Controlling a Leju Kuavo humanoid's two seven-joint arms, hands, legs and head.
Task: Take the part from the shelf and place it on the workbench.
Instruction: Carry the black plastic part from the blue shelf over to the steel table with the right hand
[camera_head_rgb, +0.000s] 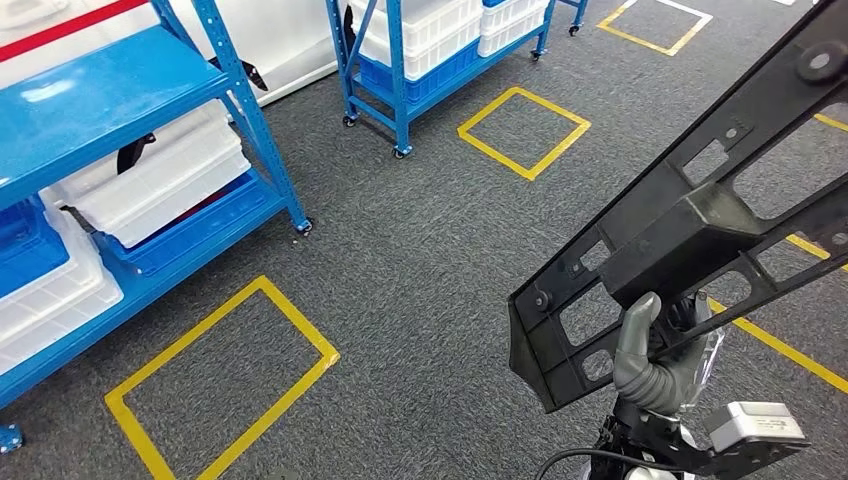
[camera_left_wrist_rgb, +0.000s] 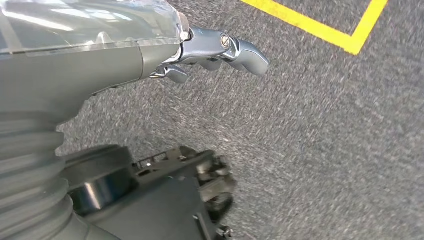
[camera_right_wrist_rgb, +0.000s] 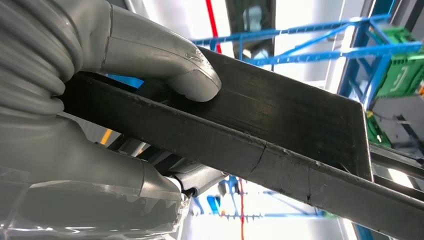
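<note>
A long black plastic part (camera_head_rgb: 690, 215) with cut-out windows rises slantwise from the lower right toward the upper right corner of the head view. My right hand (camera_head_rgb: 655, 350) grips it low on its middle rib, thumb up over the edge. In the right wrist view the thumb (camera_right_wrist_rgb: 165, 60) lies across the part's dark bar (camera_right_wrist_rgb: 280, 130) and the fingers (camera_right_wrist_rgb: 200, 177) wrap under it. My left hand (camera_left_wrist_rgb: 210, 52) hangs over grey carpet with its fingers loosely apart and nothing in it.
A blue shelf unit (camera_head_rgb: 110, 90) with white bins (camera_head_rgb: 160, 180) stands at the left. Another blue rack (camera_head_rgb: 410, 70) on castors stands at the back. Yellow tape squares (camera_head_rgb: 225, 375) mark the grey carpet.
</note>
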